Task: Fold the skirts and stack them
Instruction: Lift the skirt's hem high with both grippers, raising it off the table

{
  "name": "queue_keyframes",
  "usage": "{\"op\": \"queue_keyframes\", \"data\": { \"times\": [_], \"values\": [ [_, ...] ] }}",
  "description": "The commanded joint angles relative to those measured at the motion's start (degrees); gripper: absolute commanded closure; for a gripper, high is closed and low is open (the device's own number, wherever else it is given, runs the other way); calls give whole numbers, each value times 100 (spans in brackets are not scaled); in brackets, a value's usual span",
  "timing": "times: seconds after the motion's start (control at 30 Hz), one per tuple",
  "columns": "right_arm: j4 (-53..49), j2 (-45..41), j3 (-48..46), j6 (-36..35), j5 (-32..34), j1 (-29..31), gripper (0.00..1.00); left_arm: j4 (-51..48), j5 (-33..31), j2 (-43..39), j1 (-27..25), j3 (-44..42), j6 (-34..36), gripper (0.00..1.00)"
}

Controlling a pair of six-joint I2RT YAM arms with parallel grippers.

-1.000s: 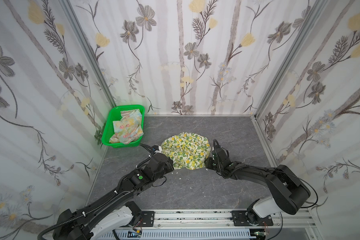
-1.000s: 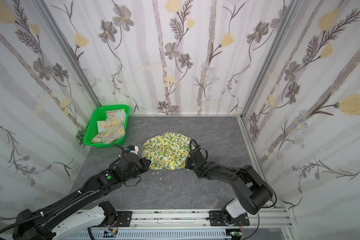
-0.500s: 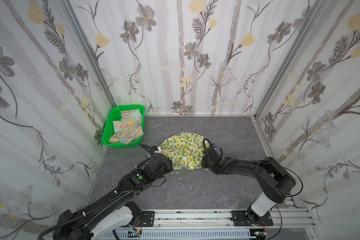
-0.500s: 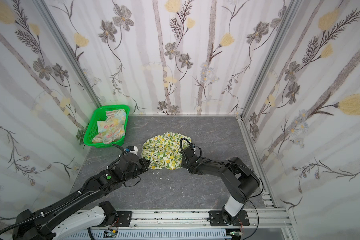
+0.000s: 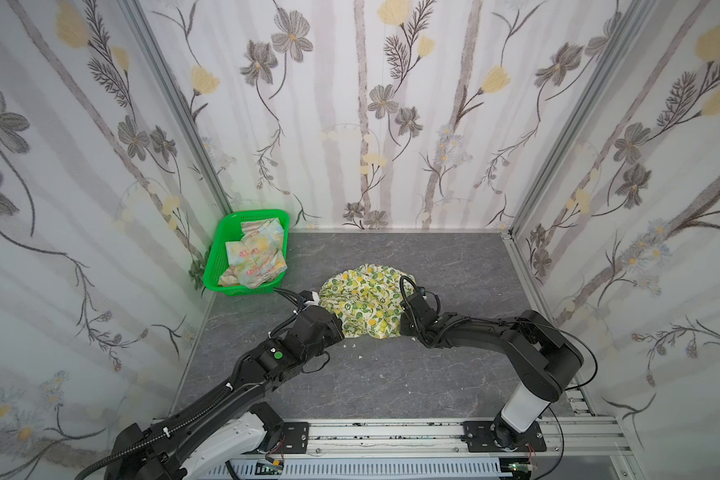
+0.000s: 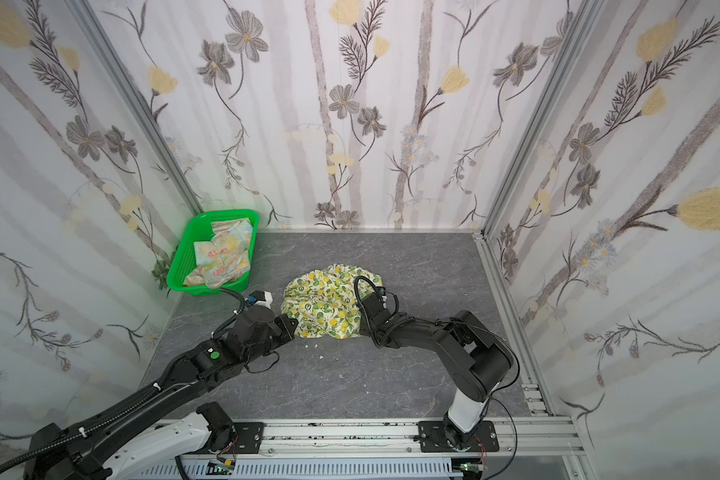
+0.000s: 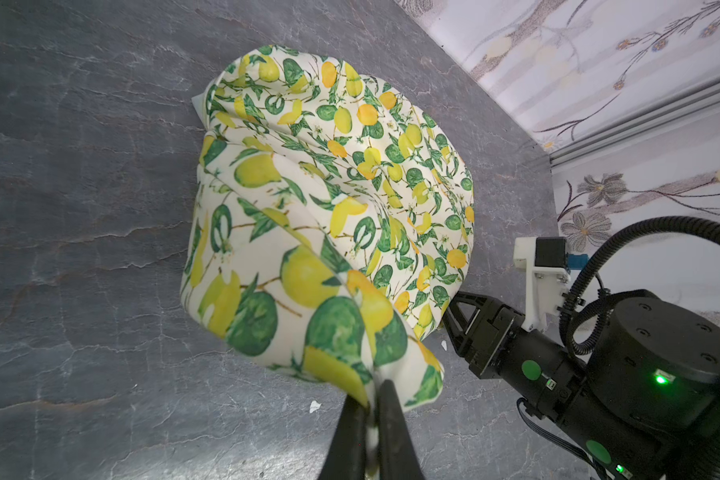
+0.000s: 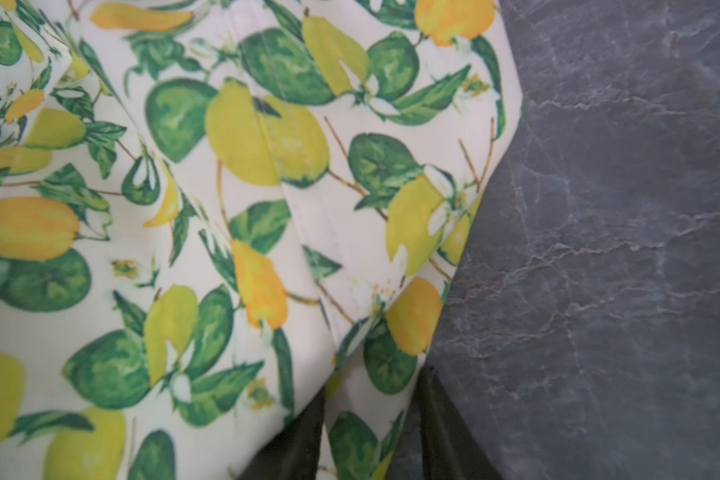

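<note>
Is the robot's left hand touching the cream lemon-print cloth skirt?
Touching. The left wrist view shows the left hand pinching a corner of the cream lemon-print cloth skirt.

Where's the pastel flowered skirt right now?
In both top views the pastel skirt lies crumpled in the green basket at the far left corner of the table, left of the lemon skirt.

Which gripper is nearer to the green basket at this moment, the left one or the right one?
Left. The left gripper pinches the lemon skirt at its side toward the green basket; the right gripper is at the skirt's opposite side, farther away.
</note>
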Motion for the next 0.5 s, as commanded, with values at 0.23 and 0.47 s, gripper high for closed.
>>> {"op": "queue_keyframes", "data": {
  "times": [0.23,0.47],
  "values": [
    [173,-142,-115,147,-605,-10,100,48,-238,-68,23,-74,45,100],
    [-375,-1326,492,-169,-838,-460,100,60,-1001,-22,276,786,489,100]
  ]
}}
